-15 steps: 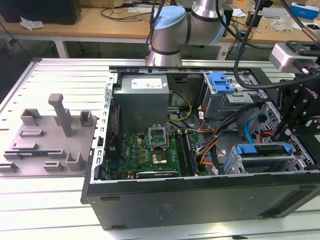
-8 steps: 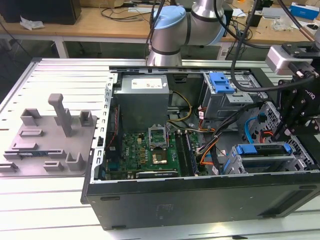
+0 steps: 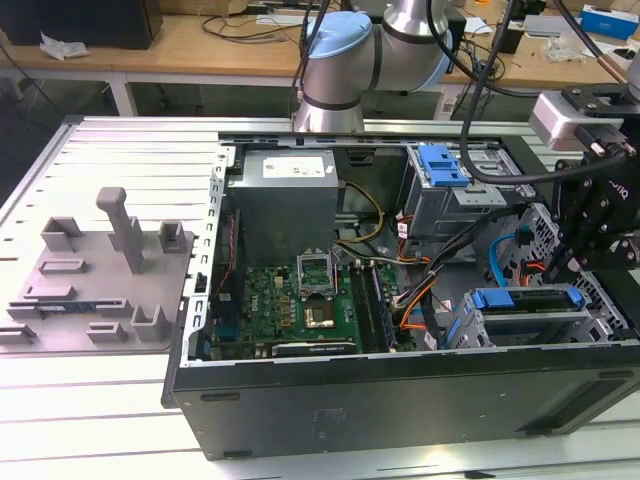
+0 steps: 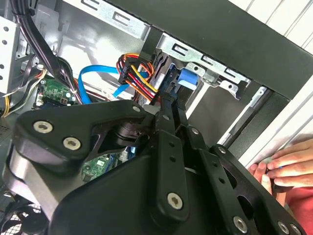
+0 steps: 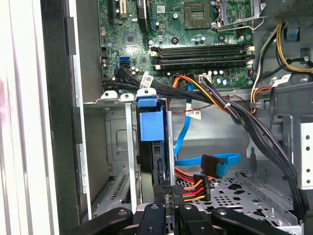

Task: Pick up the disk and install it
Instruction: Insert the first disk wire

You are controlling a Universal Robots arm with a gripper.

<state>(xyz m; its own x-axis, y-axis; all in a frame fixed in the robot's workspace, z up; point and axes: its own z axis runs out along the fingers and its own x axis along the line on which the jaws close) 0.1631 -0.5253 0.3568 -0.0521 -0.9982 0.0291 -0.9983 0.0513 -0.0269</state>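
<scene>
- Disk (image 3: pixel 525 300) in its blue carrier sits in the drive cage (image 3: pixel 500 330) at the near corner of the computer case (image 3: pixel 400 400), towards the exterior view's right.
- In the first wrist view I see the disk (image 5: pixel 149 125) edge-on, standing upright in the cage (image 5: pixel 115 142), with its blue tab towards the motherboard (image 5: pixel 195 29).
- My end effector (image 3: pixel 575 268) hangs over the far end of the disk, away from the tab.
- In both wrist views the end effector (image 5: pixel 168 208) (image 4: pixel 168 105) is narrow, and the disk's thin edge runs in between its fingers, so I read it as gripping the disk.
- A bundle of red, orange and yellow wires (image 5: pixel 193 188) lies just beside that end, with a thin blue cable (image 5: pixel 186 142) close by.
- A person's hand (image 4: pixel 281 166) rests outside the case wall in the second wrist view.
- On the table (image 3: pixel 100 420) beside the case, a grey fixture plate (image 3: pixel 100 280) lies well apart from the disk.
</scene>
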